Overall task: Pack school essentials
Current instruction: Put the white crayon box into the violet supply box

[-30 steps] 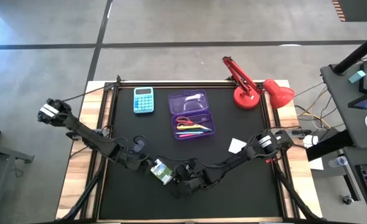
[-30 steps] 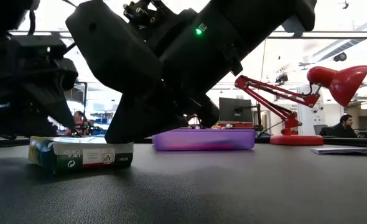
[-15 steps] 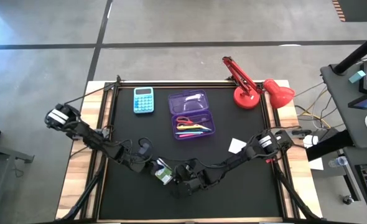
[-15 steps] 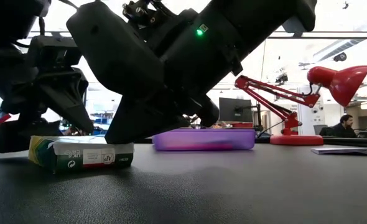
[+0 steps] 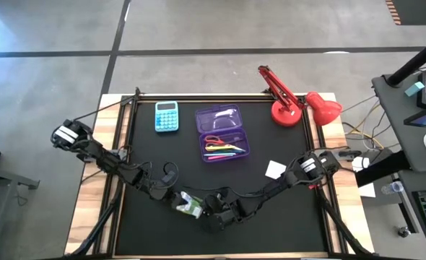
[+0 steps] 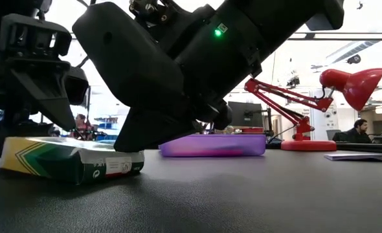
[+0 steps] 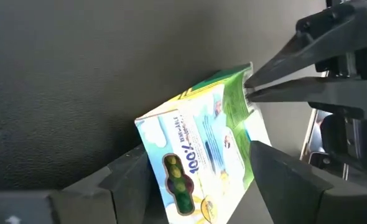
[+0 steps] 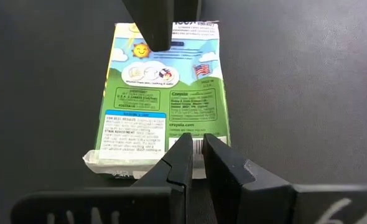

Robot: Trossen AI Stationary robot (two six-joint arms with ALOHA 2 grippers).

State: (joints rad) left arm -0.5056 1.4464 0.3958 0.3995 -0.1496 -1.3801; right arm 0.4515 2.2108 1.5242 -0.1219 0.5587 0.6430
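Green-and-white packet (image 5: 189, 205) flat near tabletop's front edge, straddled by wide left gripper (image 7: 190, 180); end flap pinched by narrow right gripper (image 8: 193, 158).

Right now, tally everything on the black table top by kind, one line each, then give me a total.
Green-and-white packet: 1
Purple case with scissors and pens inside: 1
Light-blue calculator: 1
Red desk lamp: 1
White square: 1
Total: 5
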